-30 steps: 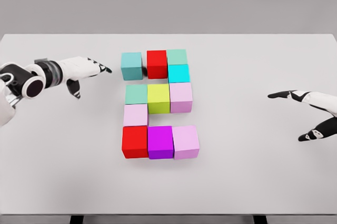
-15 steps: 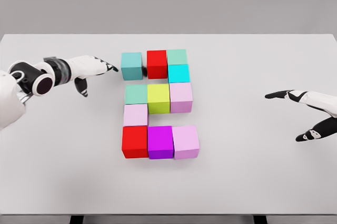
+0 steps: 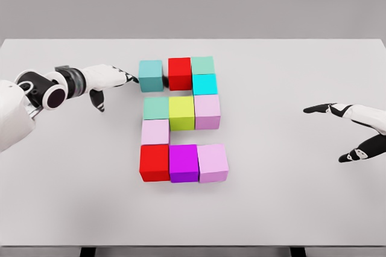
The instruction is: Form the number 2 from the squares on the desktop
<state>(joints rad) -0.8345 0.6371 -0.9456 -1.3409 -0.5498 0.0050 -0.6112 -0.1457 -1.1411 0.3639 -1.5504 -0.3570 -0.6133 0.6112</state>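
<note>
My left hand [image 3: 107, 79] sits upper left of the frame, fingers [image 3: 128, 78] stretched flat, holding nothing, tips at the teal cube [image 3: 151, 75]. That cube sits slightly off the red cube [image 3: 180, 73] in the top row. I'd push it right, slow and square, until flush. Right hand [image 3: 353, 125] idles open at right on the worktop [image 3: 283, 196].

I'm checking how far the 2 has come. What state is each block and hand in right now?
Teal block: top row's left end, slightly apart from the red one, left fingertips at its side.
Red block: top middle, in place.
Other blocks: packed together, forming the 2.
Left hand: open, fingers extended toward the teal block.
Right hand: open, hovering apart at the table's right.
</note>
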